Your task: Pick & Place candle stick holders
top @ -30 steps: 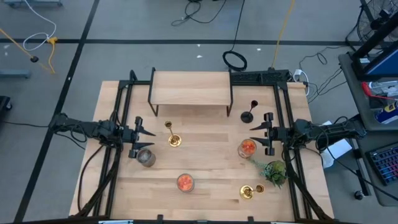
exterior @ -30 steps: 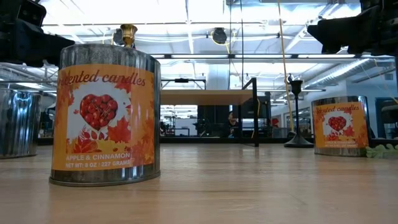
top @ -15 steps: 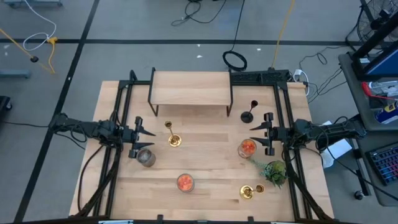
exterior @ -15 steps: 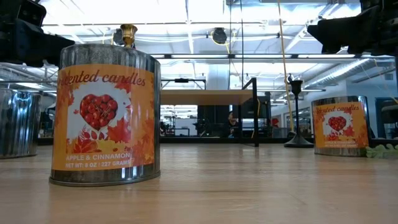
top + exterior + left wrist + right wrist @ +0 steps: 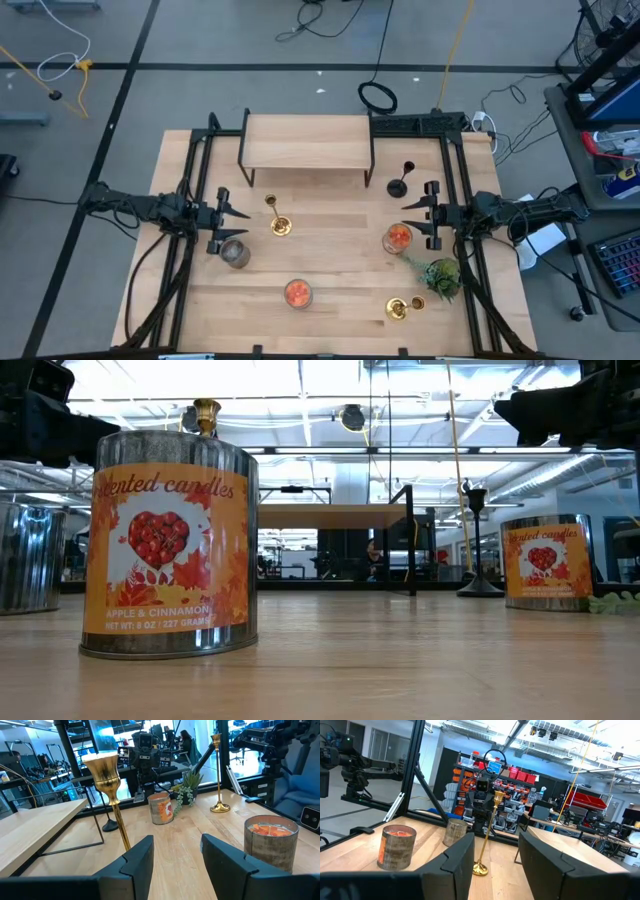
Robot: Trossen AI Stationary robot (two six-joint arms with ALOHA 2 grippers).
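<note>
Both arms parked, nothing gripped. Left tool [image 5: 232, 222] partly open at mid-left, right tool [image 5: 419, 214] partly open at mid-right. One gold holder [image 5: 279, 222] centre frame, another gold holder [image 5: 397, 308] lower right, black holder [image 5: 399, 184] upper right. All three yet to pick.

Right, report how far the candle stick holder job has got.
Nothing looks done. Both tall gold candle stick holders and the short black candle stick holder stand on the wooden table. Nothing is in hand: left end effector and right end effector are open, empty. All three remain.
</note>
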